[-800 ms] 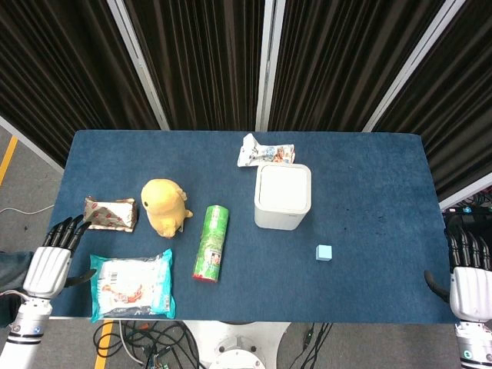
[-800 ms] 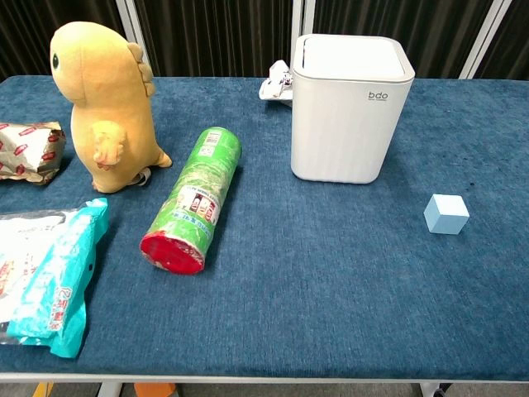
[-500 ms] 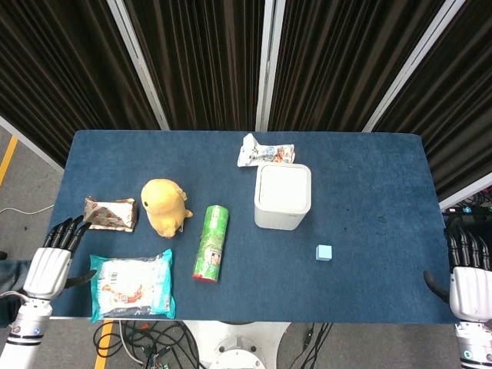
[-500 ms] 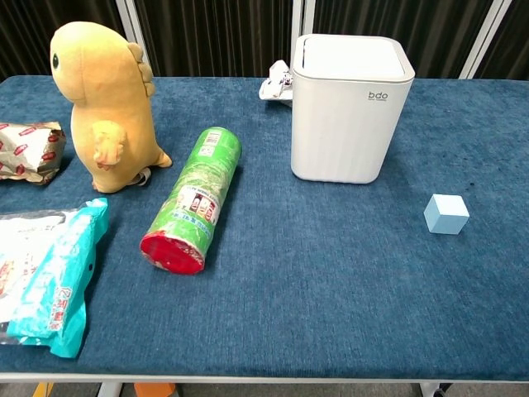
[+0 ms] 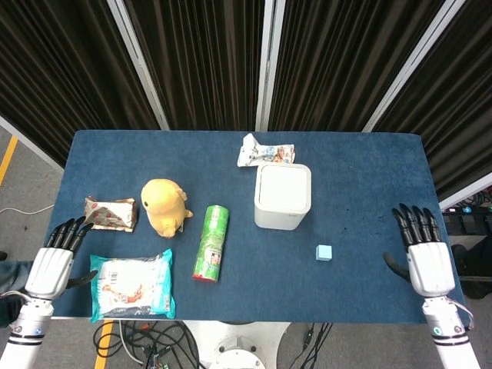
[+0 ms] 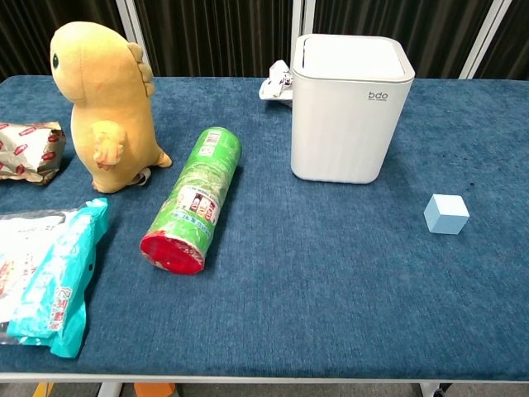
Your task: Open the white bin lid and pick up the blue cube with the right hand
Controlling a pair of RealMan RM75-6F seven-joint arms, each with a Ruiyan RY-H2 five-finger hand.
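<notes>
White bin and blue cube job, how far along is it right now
Nothing looks done yet: the white bin has its lid down and the blue cube sits on the table beside it. The right hand is open over the table's right edge, holding nothing. Opening the lid and picking up the cube are both left.

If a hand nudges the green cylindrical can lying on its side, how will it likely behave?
The green cylindrical can lies on its side on the blue cloth-covered table, so a sideways push would probably roll it, perhaps toward the yellow plush toy. Its rigid-looking round wall suggests it keeps its shape, though the glossy label may be slippery.
</notes>
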